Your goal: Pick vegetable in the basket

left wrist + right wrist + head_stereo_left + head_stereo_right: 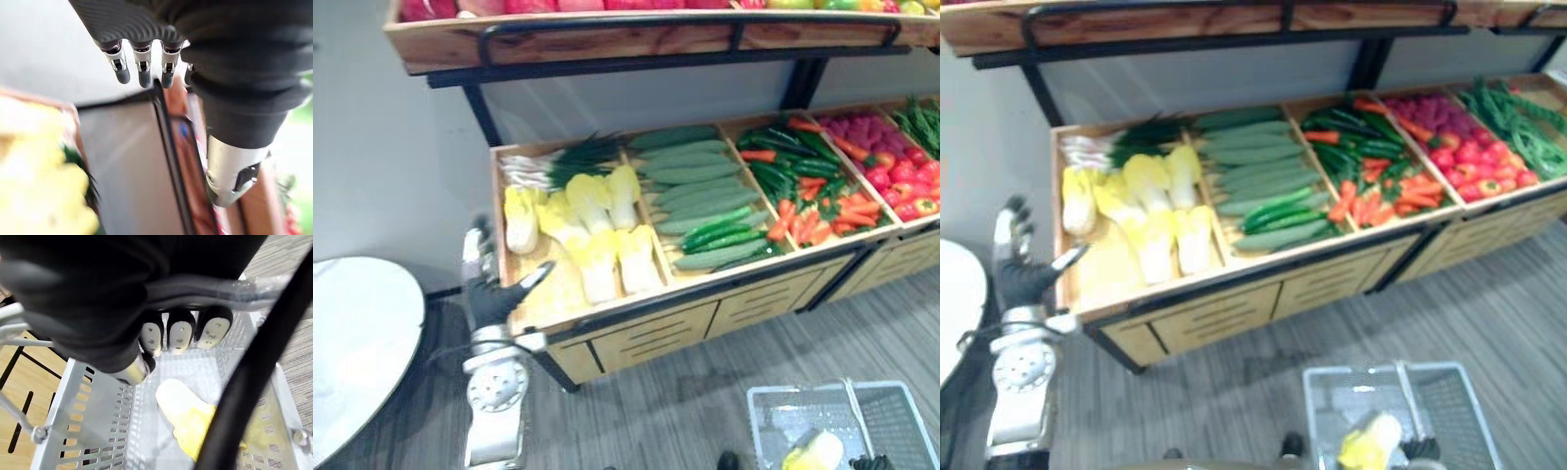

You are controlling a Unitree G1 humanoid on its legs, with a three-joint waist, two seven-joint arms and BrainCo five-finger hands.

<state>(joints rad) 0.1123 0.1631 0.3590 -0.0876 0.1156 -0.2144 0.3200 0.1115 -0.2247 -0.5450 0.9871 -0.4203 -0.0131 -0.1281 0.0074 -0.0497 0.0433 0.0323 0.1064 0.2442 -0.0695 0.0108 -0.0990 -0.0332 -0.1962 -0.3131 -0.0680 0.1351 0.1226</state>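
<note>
My left hand [494, 290] hovers open at the left front corner of the wooden stand [607, 311], its fingers [143, 69] straight and holding nothing. Just past it, yellow-white cabbages [592, 230] lie in the stand's left compartment. Low on the right, a grey mesh basket [773, 416] hangs over the floor with one yellow-white cabbage [188, 418] inside. My right hand [178, 335] has its fingers curled round the basket's handle.
Further compartments hold cucumbers [700, 196], carrots with green peppers [808, 191] and red vegetables [896, 162]. An upper shelf [607, 37] overhangs the back of the stand. A white round table [352, 343] stands at the left.
</note>
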